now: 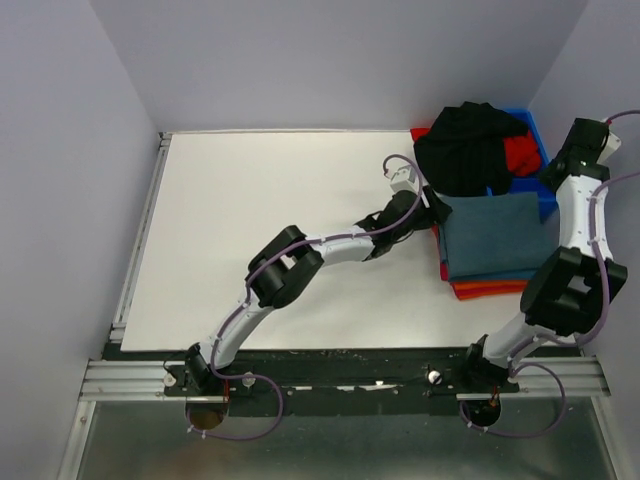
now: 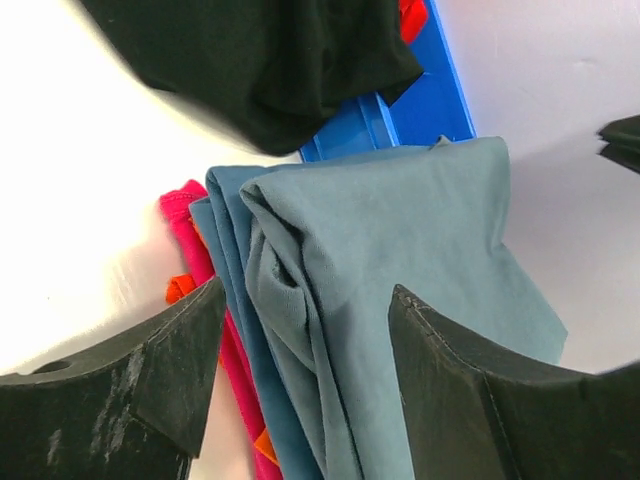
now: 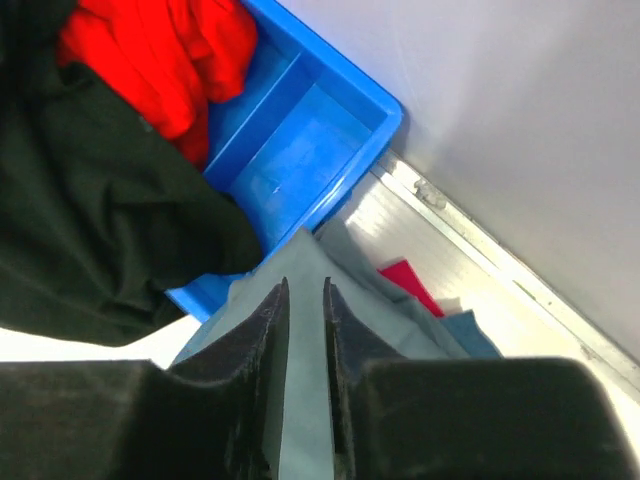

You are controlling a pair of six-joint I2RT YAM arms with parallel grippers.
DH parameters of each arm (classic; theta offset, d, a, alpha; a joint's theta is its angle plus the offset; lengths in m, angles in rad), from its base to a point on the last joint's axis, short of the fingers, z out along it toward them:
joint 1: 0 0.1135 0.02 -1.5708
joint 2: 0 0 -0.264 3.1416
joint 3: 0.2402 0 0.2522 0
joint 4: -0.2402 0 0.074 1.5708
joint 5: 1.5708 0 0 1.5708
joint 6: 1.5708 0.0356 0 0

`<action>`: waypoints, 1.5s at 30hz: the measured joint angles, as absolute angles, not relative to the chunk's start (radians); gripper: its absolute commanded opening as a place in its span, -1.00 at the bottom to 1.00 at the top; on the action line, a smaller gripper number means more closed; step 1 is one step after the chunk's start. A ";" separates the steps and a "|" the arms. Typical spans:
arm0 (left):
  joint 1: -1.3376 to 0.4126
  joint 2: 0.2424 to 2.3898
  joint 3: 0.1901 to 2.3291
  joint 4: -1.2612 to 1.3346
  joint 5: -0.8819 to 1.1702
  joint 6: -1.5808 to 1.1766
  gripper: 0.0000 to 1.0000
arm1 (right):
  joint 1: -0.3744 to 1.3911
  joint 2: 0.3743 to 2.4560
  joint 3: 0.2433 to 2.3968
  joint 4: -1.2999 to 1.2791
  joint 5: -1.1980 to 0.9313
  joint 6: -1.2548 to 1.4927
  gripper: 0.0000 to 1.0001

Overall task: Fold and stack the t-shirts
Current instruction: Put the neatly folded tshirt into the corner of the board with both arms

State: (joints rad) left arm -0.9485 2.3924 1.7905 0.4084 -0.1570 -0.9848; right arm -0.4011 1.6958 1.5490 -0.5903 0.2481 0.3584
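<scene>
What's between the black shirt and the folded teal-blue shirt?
A corner of the blue plastic bin, under the black t-shirt, in the left wrist view.

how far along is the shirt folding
Done: teal shirt lies folded on top of the pile. In hand: nothing, left gripper open over it, right gripper nearly closed. Left: black shirt and red shirt sit crumpled at the bin.

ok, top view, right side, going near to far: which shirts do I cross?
orange shirt → teal shirt → black shirt. Bin left out: it overlaps the black shirt.
</scene>
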 measured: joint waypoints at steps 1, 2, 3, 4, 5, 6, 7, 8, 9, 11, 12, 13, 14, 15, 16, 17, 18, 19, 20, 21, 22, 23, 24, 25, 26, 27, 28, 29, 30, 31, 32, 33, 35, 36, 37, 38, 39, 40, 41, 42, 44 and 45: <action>-0.949 2.385 1.784 0.403 -0.162 -0.976 0.25 | -0.401 1.659 1.529 -0.589 0.248 0.367 -0.96; -0.949 2.372 1.773 0.398 -0.168 -0.961 0.07 | -0.401 1.621 1.510 -0.588 0.249 0.376 -0.99; -0.949 2.359 1.765 0.394 -0.171 -0.948 -0.12 | -0.401 1.584 1.489 -0.588 0.250 0.394 -0.99; -0.949 2.344 1.759 0.393 -0.172 -0.931 -0.24 | -0.401 1.538 1.462 -0.588 0.252 0.414 -0.99; -0.948 2.334 1.760 0.392 -0.173 -0.913 -0.27 | -0.402 1.508 1.443 -0.590 0.253 0.427 -0.99; -0.948 2.322 1.760 0.387 -0.172 -0.895 -0.27 | -0.402 1.475 1.415 -0.587 0.258 0.443 -0.99; -0.948 2.314 1.764 0.382 -0.173 -0.878 -0.27 | -0.403 1.440 1.379 -0.588 0.268 0.458 -0.99; -0.948 2.308 1.780 0.363 -0.173 -0.852 -0.27 | -0.406 1.417 1.350 -0.593 0.279 0.472 -0.99; -0.948 2.306 1.793 0.352 -0.179 -0.833 -0.29 | -0.408 1.400 1.324 -0.602 0.294 0.487 -0.99; -0.948 2.300 1.809 0.332 -0.194 -0.802 -0.61 | -0.416 1.388 1.283 -0.627 0.323 0.516 -0.99; -0.948 2.293 1.810 0.318 -0.199 -0.778 -0.78 | -0.419 1.387 1.259 -0.642 0.339 0.536 -0.99; -0.948 2.290 1.811 0.312 -0.199 -0.765 -0.92 | -0.421 1.388 1.249 -0.652 0.347 0.546 -0.99; -0.948 2.292 1.832 0.293 -0.191 -0.749 -1.00 | -0.421 1.389 1.235 -0.667 0.356 0.564 -0.99; -0.948 2.302 1.863 0.275 -0.181 -0.734 -1.00 | -0.423 1.392 1.227 -0.689 0.363 0.585 -0.99; -0.947 2.317 1.909 0.253 -0.169 -0.722 -1.00 | -0.425 1.394 1.221 -0.707 0.367 0.605 -0.99; -0.949 2.346 1.981 0.224 -0.154 -0.710 -1.00 | -0.425 1.396 1.216 -0.721 0.371 0.625 -0.99; -0.951 2.375 2.049 0.213 -0.139 -0.704 -1.00 | -0.427 1.398 1.209 -0.732 0.374 0.643 -0.99; -0.953 2.394 2.096 0.204 -0.127 -0.701 -1.00 | -0.427 1.398 1.199 -0.736 0.376 0.659 -0.99; -0.958 2.411 2.133 0.197 -0.118 -0.701 -1.00 | -0.428 1.397 1.185 -0.738 0.378 0.672 -0.99; -0.962 2.424 2.158 0.191 -0.111 -0.701 -1.00 | -0.429 1.397 1.168 -0.737 0.380 0.685 -0.99; -0.966 2.439 2.179 0.185 -0.107 -0.705 -1.00 | -0.429 1.398 1.149 -0.737 0.382 0.695 -0.99; -0.969 2.452 2.189 0.183 -0.104 -0.707 -1.00 | -0.430 1.400 1.130 -0.738 0.387 0.707 -0.99; -0.970 2.466 2.200 0.179 -0.102 -0.711 -1.00 | -0.433 1.406 1.114 -0.740 0.395 0.720 -0.99; -0.973 2.495 2.218 0.173 -0.096 -0.720 -1.00 | -0.437 1.416 1.102 -0.744 0.402 0.735 -0.99; -0.974 2.521 2.231 0.170 -0.093 -0.726 -1.00 | -0.442 1.431 1.093 -0.745 0.405 0.751 -0.99; -0.974 2.548 2.250 0.159 -0.088 -0.736 -1.00 | -0.449 1.452 1.085 -0.744 0.405 0.768 -0.99; -0.972 2.584 2.275 0.144 -0.079 -0.752 -1.00 | -0.456 1.476 1.079 -0.742 0.404 0.785 -0.99; -0.969 2.616 2.297 0.130 -0.070 -0.766 -1.00 | -0.463 1.503 1.072 -0.738 0.402 0.797 -0.99; -0.964 2.656 2.319 0.120 -0.058 -0.787 -1.00 | -0.469 1.532 1.065 -0.731 0.398 0.811 -0.99; -0.960 2.687 2.331 0.113 -0.047 -0.807 -1.00 | -0.474 1.561 1.061 -0.725 0.395 0.821 -0.99; -0.955 2.710 2.339 0.108 -0.032 -0.823 -1.00 | -0.476 1.584 1.060 -0.720 0.394 0.831 -0.99; -0.950 2.734 2.347 0.107 -0.017 -0.844 -1.00 | -0.476 1.596 1.060 -0.712 0.395 0.839 -0.99; -0.943 2.746 2.354 0.110 0.000 -0.865 -1.00 | -0.475 1.587 1.062 -0.712 0.398 0.849 -0.99; -0.940 2.745 2.358 0.110 0.004 -0.867 -1.00 | -0.475 1.577 1.062 -0.714 0.401 0.855 -0.99; -0.938 2.738 2.357 0.110 0.006 -0.864 -1.00 | -0.475 1.566 1.062 -0.719 0.405 0.858 -0.99; -0.937 2.729 2.349 0.110 0.006 -0.859 -1.00 | -0.475 1.551 1.062 -0.725 0.408 0.860 -0.99; -0.937 2.714 2.329 0.110 0.007 -0.854 -1.00 | -0.475 1.531 1.062 -0.730 0.410 0.859 -0.99; -0.936 2.696 2.305 0.109 0.007 -0.846 -1.00 | -0.476 1.505 1.063 -0.733 0.413 0.852 -0.99; -0.936 2.680 2.283 0.109 0.006 -0.837 -0.99 | -0.476 1.476 1.065 -0.734 0.413 0.837 -0.99; -0.936 2.648 2.245 0.109 0.004 -0.826 -0.97 | -0.477 1.448 1.070 -0.732 0.411 0.817 -0.99; -0.936 2.590 2.180 0.104 0.000 -0.808 -0.95 | -0.478 1.400 1.094 -0.718 0.403 0.780 -0.99; -0.936 2.563 2.152 0.101 -0.001 -0.802 -0.95 | -0.479 1.387 1.113 -0.709 0.399 0.767 -0.99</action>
State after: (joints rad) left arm -0.9360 2.5626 2.1521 0.1013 -0.0013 -0.8021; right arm -0.4789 1.3872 1.1130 -0.7094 0.3988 0.7673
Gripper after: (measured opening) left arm 0.015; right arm 0.010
